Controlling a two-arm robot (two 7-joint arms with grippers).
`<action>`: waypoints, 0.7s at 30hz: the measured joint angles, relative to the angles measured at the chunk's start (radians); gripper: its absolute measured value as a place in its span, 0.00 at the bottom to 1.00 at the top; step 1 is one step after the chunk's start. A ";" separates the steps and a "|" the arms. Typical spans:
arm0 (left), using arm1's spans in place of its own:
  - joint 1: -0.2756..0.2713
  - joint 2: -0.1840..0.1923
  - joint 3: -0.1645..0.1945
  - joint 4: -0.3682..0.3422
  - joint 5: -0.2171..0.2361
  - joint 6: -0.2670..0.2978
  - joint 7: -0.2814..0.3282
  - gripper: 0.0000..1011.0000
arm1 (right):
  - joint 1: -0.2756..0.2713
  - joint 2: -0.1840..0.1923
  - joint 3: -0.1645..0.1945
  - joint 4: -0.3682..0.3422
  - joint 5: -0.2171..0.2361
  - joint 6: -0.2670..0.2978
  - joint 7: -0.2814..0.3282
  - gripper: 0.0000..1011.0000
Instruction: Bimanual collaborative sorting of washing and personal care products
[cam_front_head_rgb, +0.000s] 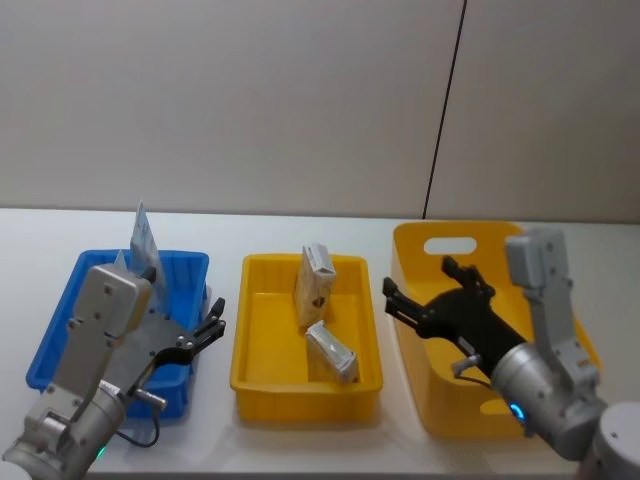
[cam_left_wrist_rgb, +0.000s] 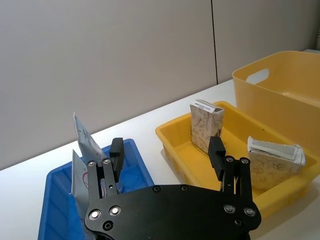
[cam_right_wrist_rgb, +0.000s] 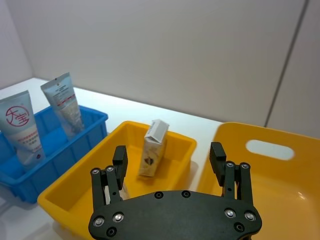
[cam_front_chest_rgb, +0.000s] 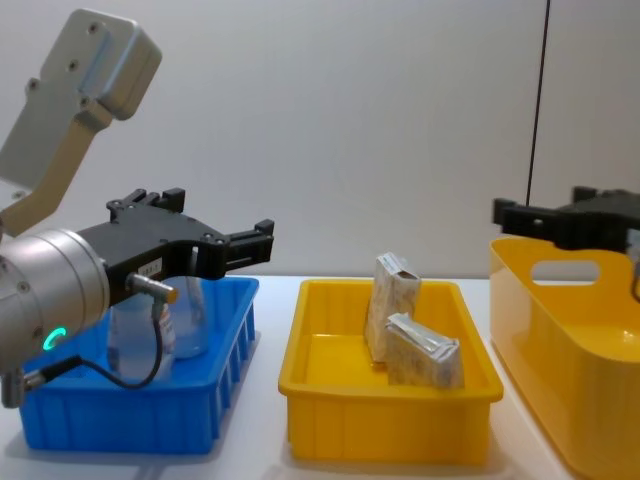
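Two pale-blue tubes (cam_right_wrist_rgb: 22, 125) (cam_right_wrist_rgb: 64, 102) with red print stand upright in the blue bin (cam_front_head_rgb: 60, 330); one tube tip (cam_front_head_rgb: 142, 240) shows above my left arm. Two beige packets are in the middle yellow tray (cam_front_head_rgb: 250, 370): one upright (cam_front_head_rgb: 315, 285), one lying on its side (cam_front_head_rgb: 332, 352). My left gripper (cam_front_head_rgb: 190, 300) hovers open over the right part of the blue bin, holding nothing. My right gripper (cam_front_head_rgb: 420, 280) hangs open and empty over the left rim of the large yellow bin (cam_front_head_rgb: 420, 240), beside the tray.
The three containers stand in a row on a white table, blue at the left, yellow tray in the middle, large yellow bin at the right. A grey wall stands close behind the table. Bare tabletop lies in front of the containers.
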 joint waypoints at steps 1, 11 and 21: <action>0.000 0.000 0.000 0.000 0.000 0.000 0.000 0.99 | 0.027 -0.001 -0.008 0.025 0.002 0.011 0.019 0.99; 0.000 0.000 0.000 0.000 0.000 0.000 0.000 0.99 | 0.222 -0.016 -0.093 0.207 0.002 0.089 0.153 0.99; 0.000 0.000 0.000 0.000 0.000 0.000 0.000 0.99 | 0.366 -0.050 -0.173 0.349 -0.005 0.165 0.252 0.99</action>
